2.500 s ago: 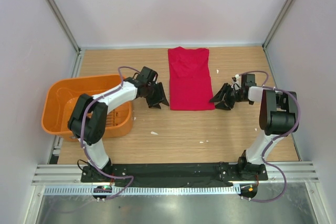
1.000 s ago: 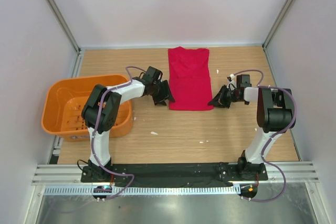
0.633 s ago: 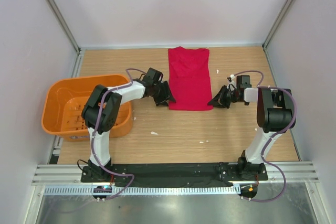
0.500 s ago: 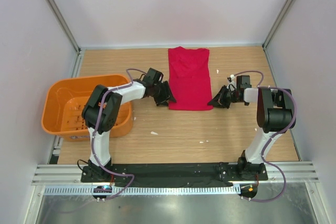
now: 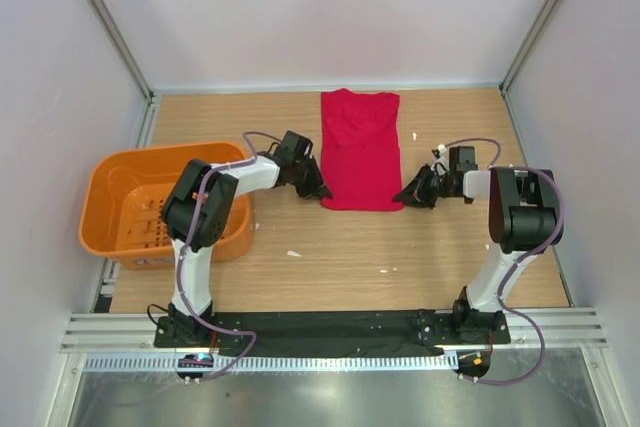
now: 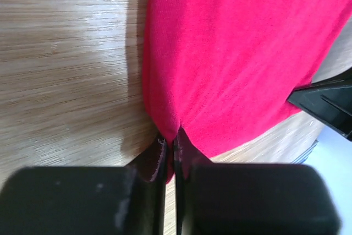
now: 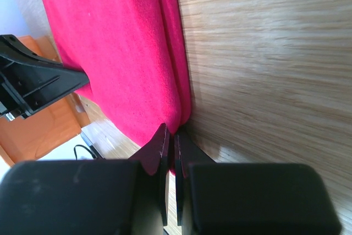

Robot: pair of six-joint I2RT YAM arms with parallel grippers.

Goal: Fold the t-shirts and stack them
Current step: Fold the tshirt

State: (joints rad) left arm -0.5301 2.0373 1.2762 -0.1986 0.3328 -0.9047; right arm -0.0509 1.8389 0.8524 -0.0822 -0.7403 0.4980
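A bright red t-shirt (image 5: 360,147) lies folded into a long narrow strip on the wooden table, collar end toward the back wall. My left gripper (image 5: 322,193) is shut on the t-shirt's near left corner; in the left wrist view the cloth (image 6: 231,53) is pinched between the black fingers (image 6: 154,160). My right gripper (image 5: 402,197) is shut on the near right corner, where the red edge (image 7: 126,59) runs into the closed fingers (image 7: 157,147). Each wrist view shows the tip of the other gripper across the cloth.
An orange slotted plastic basket (image 5: 120,182) stands at the left edge of the table, beside the left arm's elbow. Small white scraps (image 5: 293,253) lie on the wood in front of the shirt. Frame posts and walls close in both sides.
My left gripper has moved in to the shirt's near left corner and shut on it. The right gripper has also shut on the near right corner. The near hem has drawn in slightly.
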